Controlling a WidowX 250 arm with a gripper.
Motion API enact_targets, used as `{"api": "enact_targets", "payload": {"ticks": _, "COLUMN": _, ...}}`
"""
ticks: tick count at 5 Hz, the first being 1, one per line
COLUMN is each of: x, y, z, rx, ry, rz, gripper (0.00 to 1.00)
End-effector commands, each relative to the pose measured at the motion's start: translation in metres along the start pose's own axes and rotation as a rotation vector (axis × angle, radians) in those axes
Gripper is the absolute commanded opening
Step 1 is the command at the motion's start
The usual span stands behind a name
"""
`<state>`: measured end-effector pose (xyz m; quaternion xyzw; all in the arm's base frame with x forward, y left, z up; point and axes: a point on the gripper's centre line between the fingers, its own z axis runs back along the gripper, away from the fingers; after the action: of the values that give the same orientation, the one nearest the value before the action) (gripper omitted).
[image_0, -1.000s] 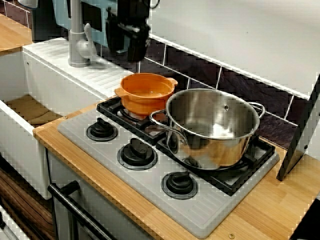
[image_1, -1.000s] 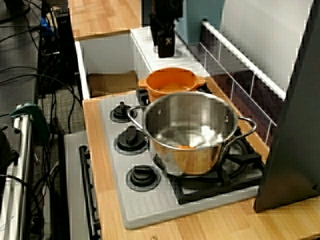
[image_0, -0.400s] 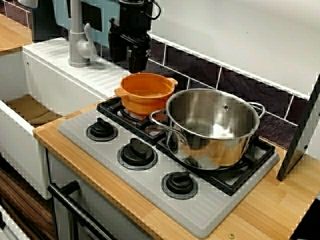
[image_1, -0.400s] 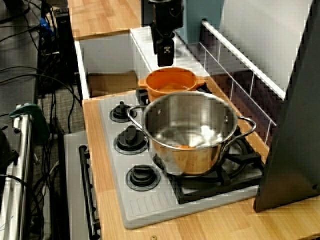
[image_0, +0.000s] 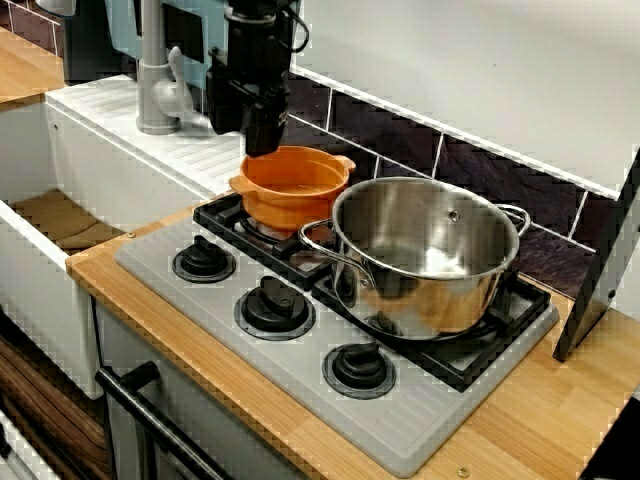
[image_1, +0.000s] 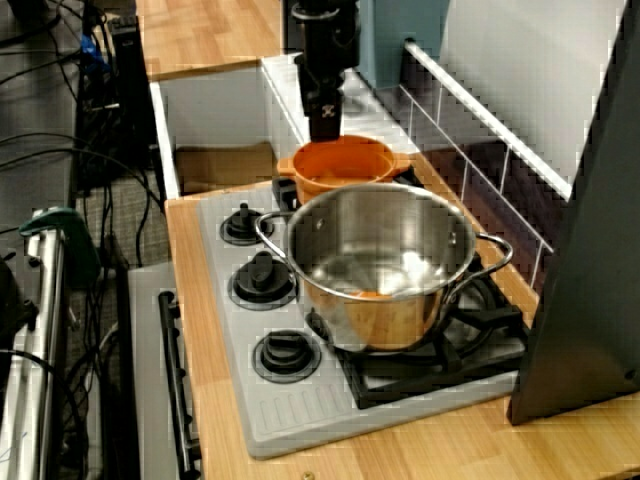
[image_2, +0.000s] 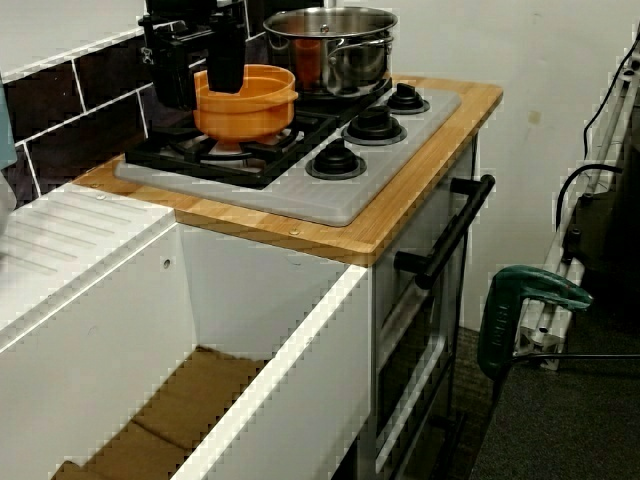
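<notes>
Just above the orange pot (image_2: 250, 112) rim, jaws spread wide (no finger (image_2: 228, 58) inside yet), steel pot (image_0: 425, 255) beside

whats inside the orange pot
The pot looks empty: bare orange floor in the front view. The open claw hovers just above its rim, neither finger inside yet. The floor under the claw and behind the near wall is hidden.

Small pot (image_0: 292, 185) on stove (image_0: 310, 350) betw. sink (image_0: 110, 180) & big pot (image_0: 425, 255) (knobs (image_0: 273, 305) in front), claw (image_2: 203, 80) over its rim.
</notes>
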<state>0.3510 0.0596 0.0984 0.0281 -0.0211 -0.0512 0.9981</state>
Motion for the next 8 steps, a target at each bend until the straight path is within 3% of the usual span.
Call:
{"api": "enact_targets", "payload": {"ticks": 1, "x": 0.001, "y": -0.001, "z": 0.015, "rx": 0.006, "ry": -0.05, "rz": 0.012, "gripper": 1.0}}
{"api": "enact_targets", "payload": {"ticks": 4, "x": 0.009, "y": -0.005, "z": 0.013, "rx": -0.011, "ry": -0.064, "rz": 0.048, "gripper": 1.0}}
{"api": "enact_targets", "payload": {"ticks": 6, "x": 0.012, "y": -0.012, "z": -0.004, "rx": -0.014, "ry": -0.05, "rz": 0.065, "gripper": 1.0}}
{"api": "enact_targets", "payload": {"ticks": 7, "x": 0.011, "y": -0.016, "z": -0.005, "rx": -0.019, "ry": -0.06, "rz": 0.058, "gripper": 0.0}}
{"api": "enact_targets", "payload": {"ticks": 8, "x": 0.01, "y": -0.02, "z": -0.002, "rx": -0.022, "ry": -0.074, "rz": 0.063, "gripper": 0.0}}
